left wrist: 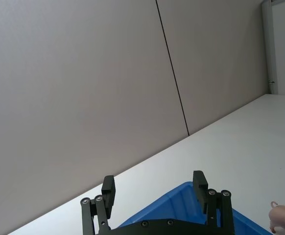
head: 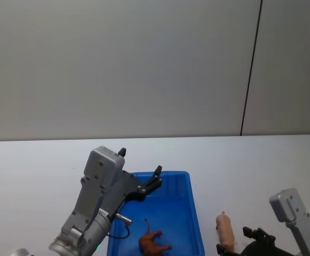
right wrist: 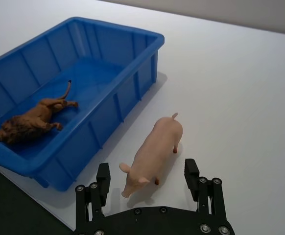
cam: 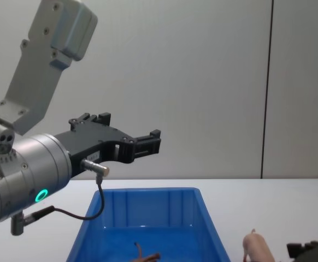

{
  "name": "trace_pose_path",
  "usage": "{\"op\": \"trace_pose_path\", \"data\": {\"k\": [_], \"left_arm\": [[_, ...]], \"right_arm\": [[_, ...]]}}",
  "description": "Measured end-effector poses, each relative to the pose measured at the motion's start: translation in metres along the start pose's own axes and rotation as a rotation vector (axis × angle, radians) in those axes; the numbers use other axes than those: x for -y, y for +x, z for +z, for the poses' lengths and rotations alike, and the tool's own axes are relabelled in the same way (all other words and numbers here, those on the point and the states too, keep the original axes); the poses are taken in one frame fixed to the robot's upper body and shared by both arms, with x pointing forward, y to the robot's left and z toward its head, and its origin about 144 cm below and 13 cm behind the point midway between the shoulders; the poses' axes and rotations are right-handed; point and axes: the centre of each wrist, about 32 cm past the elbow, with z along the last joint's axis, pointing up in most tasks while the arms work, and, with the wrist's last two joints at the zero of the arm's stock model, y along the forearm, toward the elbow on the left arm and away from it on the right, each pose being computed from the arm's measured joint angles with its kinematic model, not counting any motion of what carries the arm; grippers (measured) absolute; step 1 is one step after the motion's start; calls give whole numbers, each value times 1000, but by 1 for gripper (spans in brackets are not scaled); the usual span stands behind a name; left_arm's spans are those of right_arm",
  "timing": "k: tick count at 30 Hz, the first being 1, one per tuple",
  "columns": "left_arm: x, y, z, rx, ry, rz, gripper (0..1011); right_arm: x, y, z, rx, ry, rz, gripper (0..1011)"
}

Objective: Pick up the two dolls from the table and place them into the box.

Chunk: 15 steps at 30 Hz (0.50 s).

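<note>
Flanking smooth pink pig (right wrist: 154,147), right tool (right wrist: 147,167)

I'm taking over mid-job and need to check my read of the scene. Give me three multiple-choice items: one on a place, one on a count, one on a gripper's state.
1. Where is the reddish-brown doll?
A) on the table
B) inside the blue box
C) on the box's rim

2. How many dolls stand on the table?
A) none
B) one
C) two

3. The right gripper is:
A) open
B) shut on a doll
C) shut on nothing

Answers:
1 B: it lies on its side on the box floor, and the left gripper hangs open above.
2 B: the pink pig stands beside the box.
3 A: its fingers are spread, with the pig's head between them.
</note>
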Motion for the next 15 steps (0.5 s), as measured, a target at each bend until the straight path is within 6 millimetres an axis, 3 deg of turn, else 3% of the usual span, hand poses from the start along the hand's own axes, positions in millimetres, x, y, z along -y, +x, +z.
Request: {"op": "trace_pose_path", "data": {"k": [11,15], "left_arm": [[0,0,0,0,0,0,1006],[0,0,0,0,0,0,1006]], "right_arm": [[-8,-3,-8,-36,-35,3,704],[-10,-4,-10,-42,-37,0,535]]}}
